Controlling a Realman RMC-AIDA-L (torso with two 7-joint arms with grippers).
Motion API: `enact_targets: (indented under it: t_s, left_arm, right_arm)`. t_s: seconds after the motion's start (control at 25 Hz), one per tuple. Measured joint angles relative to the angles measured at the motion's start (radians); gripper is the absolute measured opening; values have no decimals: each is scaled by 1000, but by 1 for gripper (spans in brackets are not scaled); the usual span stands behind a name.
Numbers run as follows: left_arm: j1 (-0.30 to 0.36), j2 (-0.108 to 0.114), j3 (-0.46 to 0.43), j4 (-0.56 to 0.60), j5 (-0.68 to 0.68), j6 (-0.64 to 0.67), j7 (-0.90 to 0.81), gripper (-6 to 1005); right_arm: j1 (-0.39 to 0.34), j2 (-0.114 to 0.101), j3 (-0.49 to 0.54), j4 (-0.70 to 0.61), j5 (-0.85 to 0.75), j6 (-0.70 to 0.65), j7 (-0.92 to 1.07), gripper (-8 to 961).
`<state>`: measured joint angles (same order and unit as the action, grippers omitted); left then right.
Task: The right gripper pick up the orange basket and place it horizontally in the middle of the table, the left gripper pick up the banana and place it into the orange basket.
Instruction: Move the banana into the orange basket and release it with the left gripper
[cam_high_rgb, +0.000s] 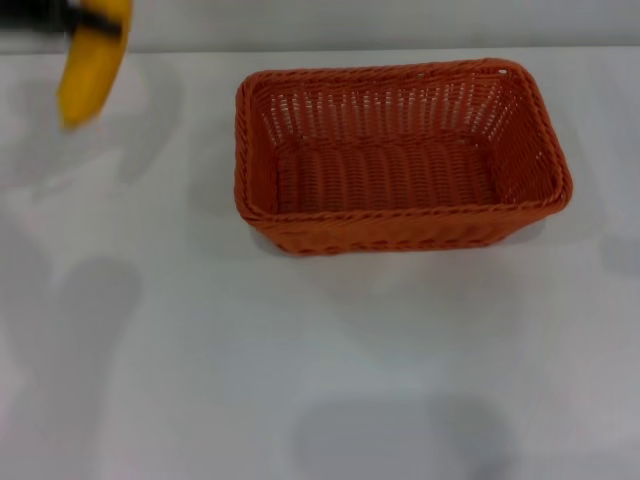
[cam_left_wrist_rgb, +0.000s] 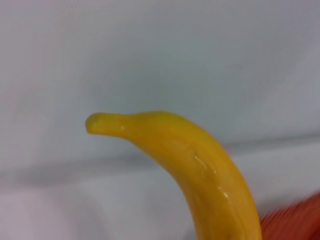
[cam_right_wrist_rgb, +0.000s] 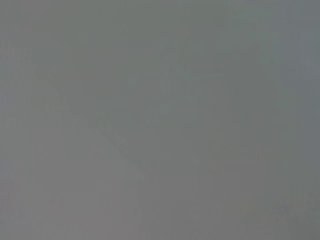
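A plain white tabletop (cam_high_rgb: 200, 380) fills the head view. The orange basket (cam_high_rgb: 400, 225) rests on it, long side across, toward the far edge.

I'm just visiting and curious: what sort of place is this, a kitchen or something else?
Probably a robot test bench, not a kitchen. There is only a bare white table with one empty orange basket, and a banana held in the air by the left gripper at the far left.

The basket (cam_high_rgb: 400, 160) sits lengthwise on the table (cam_high_rgb: 200, 380), toward its far side. The banana (cam_high_rgb: 92, 60) hangs above the table's far left, well apart from it.
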<state>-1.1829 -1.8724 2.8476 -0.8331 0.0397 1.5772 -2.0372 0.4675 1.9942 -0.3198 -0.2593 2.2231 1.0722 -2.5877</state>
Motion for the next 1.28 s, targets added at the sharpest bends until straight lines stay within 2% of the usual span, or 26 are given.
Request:
enact_targets:
  t_s: [0.16,0.28,0.48,0.56,0.64,0.72,0.76,0.8,0.92,1.08,1.28]
  left_arm:
    - [-69,4,1,12,-83,22,100,502]
    - [-149,-2,1,48,-35,29,218,504]
    - [-264,-26,1,163,61,20,377,508]
    - [-297,-41,1,207,93,3,408,509]
    - [-327,-71,1,240,140,-34,430,511]
    - [-354,-116,0,252,209,-86,448,512]
    - [-361,-132,0,255,237,-102,455,513]
    - [-371,-163,0,265,297,-138,464,513]
    - [-378,-194,0,302,365,-211,470,515]
    - [-360,-195,-1,379,367,-282,483,518]
    - [-349,-199,-2,398,359,-293,523,521]
  right_arm:
    - [3,1,0,0,0,0,0,880]
    - [4,4,1,0,0,0,-1,880]
    - [5,8,1,7,0,0,-1,879]
    - [5,11,1,11,-1,0,0,879]
    - [2,13,1,12,-1,3,0,879]
    - [-2,14,1,13,-1,6,1,879]
    - [-4,15,1,15,0,8,2,879]
    - [-5,15,1,18,0,10,2,879]
    - [-12,15,1,26,0,22,5,879]
    - [-28,15,1,26,0,40,18,879]
    - [-39,14,1,26,0,51,30,880]
